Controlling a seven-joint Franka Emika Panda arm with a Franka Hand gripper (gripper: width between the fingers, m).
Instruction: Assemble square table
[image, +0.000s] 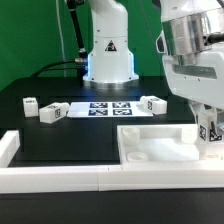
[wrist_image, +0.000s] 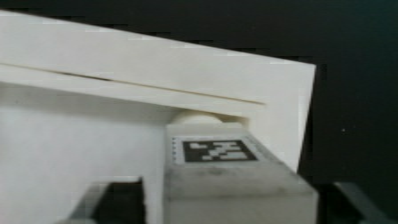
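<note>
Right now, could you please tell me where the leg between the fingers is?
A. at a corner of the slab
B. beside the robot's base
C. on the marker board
A: the wrist view shows the tagged leg between the fingers at the slab corner.

Black surface (image: 70, 140): marker board (image: 100, 108) lies flat toward 12 o'clock; low white border wall (image: 50, 178) spans 6 o'clock; green backdrop (image: 30, 40) behind.

The white leg (wrist_image: 222, 188) bears a black-white tag (wrist_image: 217, 150).
</note>
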